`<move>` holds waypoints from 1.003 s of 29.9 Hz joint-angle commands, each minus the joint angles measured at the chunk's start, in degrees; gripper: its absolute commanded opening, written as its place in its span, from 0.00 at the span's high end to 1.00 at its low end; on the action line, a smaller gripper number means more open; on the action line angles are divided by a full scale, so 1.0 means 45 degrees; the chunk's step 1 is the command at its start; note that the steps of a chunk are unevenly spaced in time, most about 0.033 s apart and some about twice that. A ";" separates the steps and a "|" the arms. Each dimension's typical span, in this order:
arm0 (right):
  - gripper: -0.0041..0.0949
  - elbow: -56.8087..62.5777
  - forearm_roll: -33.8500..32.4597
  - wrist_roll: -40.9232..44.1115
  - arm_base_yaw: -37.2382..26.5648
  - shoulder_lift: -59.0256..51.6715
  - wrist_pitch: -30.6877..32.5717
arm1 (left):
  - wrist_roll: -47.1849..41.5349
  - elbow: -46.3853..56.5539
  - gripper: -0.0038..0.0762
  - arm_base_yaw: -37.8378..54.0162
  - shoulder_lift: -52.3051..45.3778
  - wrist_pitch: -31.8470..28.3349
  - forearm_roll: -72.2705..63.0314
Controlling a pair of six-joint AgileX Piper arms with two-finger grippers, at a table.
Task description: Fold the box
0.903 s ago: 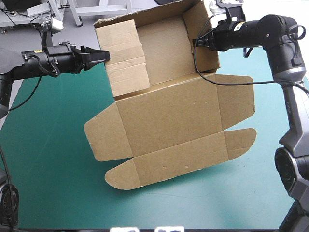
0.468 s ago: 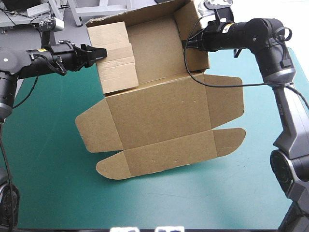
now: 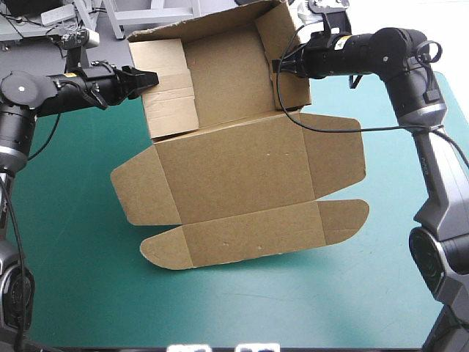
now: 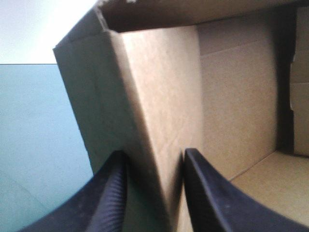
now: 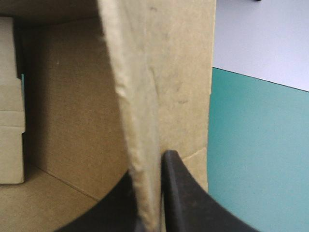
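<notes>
Nearest the robot, bare teal-green cover of the desk [image 3: 80,293] lies well short of both pincers. Beyond it comes the box [image 3: 234,169], an open brown tray with its lid unfolded flat. The lid's rounded front flap [image 3: 253,236] is the part farthest from the pincers on the near side. Whether its edge touches the desk cannot be told. The lid panel [image 3: 234,165], with a side flap at each end, slopes up from there toward the pincers.

The tray [image 3: 223,77] sits between the two pincers, its opening turned toward the high camera.

The left pincer [image 3: 150,77] is closing on the tray's left wall [image 3: 167,88]. In the left wrist view [image 4: 154,154] one black finger [image 4: 113,193] lies on the outside of the wall and the other [image 4: 203,193] inside the tray. The fingers are still about half open with the board [image 4: 159,96] between them. The tray floor and the opposite wall show ahead of this pincer.

The right pincer [image 3: 282,67] is pinching the tray's right wall [image 3: 282,44]. In the right wrist view [image 5: 149,169] the black fingers are pressed onto the wall's edge [image 5: 140,121], with the tray interior on one side and the teal-green cover on the other.

The tray's far wall [image 3: 198,22] lies beyond both pincers, near the desk's far edge.
</notes>
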 commanded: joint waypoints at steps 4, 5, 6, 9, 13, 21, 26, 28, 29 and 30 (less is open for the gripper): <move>0.96 -0.0416 0.3222 -0.0238 0.0731 -0.0759 -0.0392 | 0.0031 -0.0365 0.96 -0.0556 -0.0324 -0.0100 -0.1141; 0.96 -0.0416 0.2983 -0.0240 0.0847 -0.0759 -0.0318 | 0.0053 -0.0365 0.96 -0.0662 -0.0324 -0.0100 -0.1141; 0.96 -0.0416 0.2613 -0.0195 0.0993 -0.0759 -0.0244 | 0.0053 -0.0365 0.96 -0.0816 -0.0324 -0.0128 -0.1113; 0.96 -0.0416 0.1388 0.0164 0.1337 -0.0759 0.0054 | 0.0053 -0.0391 0.96 -0.1327 -0.0324 -0.0128 -0.0503; 0.96 -0.0416 -0.0011 0.0702 0.1503 -0.0759 0.0888 | -0.0485 -0.0703 0.96 -0.1817 -0.0324 0.0068 0.0596; 0.96 -0.0416 -0.2571 0.1750 0.1503 -0.0671 0.2566 | -0.2431 -0.2550 0.96 -0.1958 -0.0290 0.1928 0.3645; 0.96 -0.0416 -0.1767 0.1903 0.1503 -0.0067 0.2566 | -0.3376 -0.3783 0.96 -0.1958 0.0346 0.4396 0.5287; 0.96 -0.0394 -0.1580 0.1956 0.1503 0.0286 0.2566 | -0.3710 -0.3825 0.96 -0.1958 0.0620 0.4597 0.5645; 0.96 -0.0394 -0.1552 0.1956 0.1503 0.0465 0.2566 | -0.3711 -0.3825 0.96 -0.1981 0.0758 0.4597 0.5707; 0.96 -0.0338 -0.1552 0.1956 0.1503 0.0580 0.2566 | -0.3711 -0.3825 0.96 -0.2046 0.0857 0.4597 0.5846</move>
